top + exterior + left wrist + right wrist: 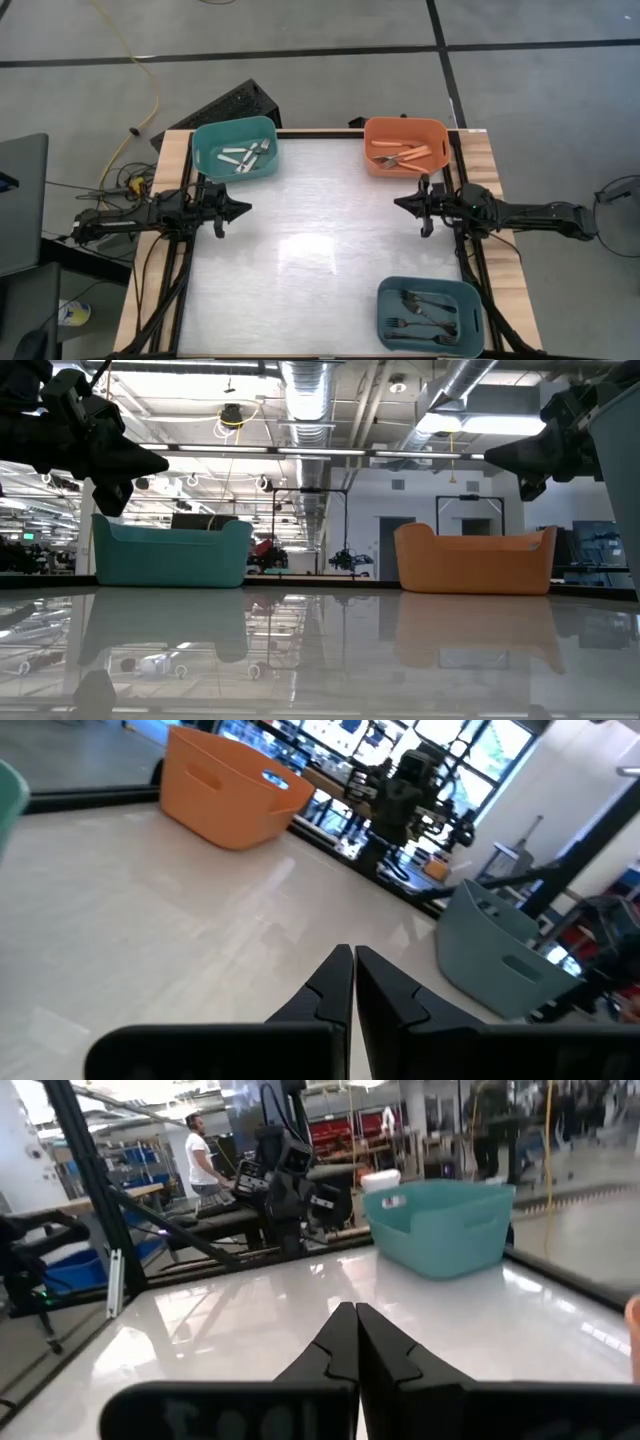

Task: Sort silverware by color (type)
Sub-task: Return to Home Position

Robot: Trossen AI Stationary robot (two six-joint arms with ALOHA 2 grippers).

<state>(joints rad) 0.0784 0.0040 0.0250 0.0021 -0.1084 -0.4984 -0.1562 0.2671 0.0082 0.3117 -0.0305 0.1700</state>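
High view: silverware (245, 157) lying colour-grouped in bins (405, 121), probably all sorted.
Left gripper (240, 208): hovering closed, empty, for homing.
Right gripper (400, 204): hovering likewise.

White forks (245, 156), orange forks (403, 157), black forks (425, 312), in separate bins (200, 150).

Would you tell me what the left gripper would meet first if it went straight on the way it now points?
Most likely the right gripper. The left gripper, shut, points across the table towards it, with nothing showing between them; whether their heights match exactly is unclear.
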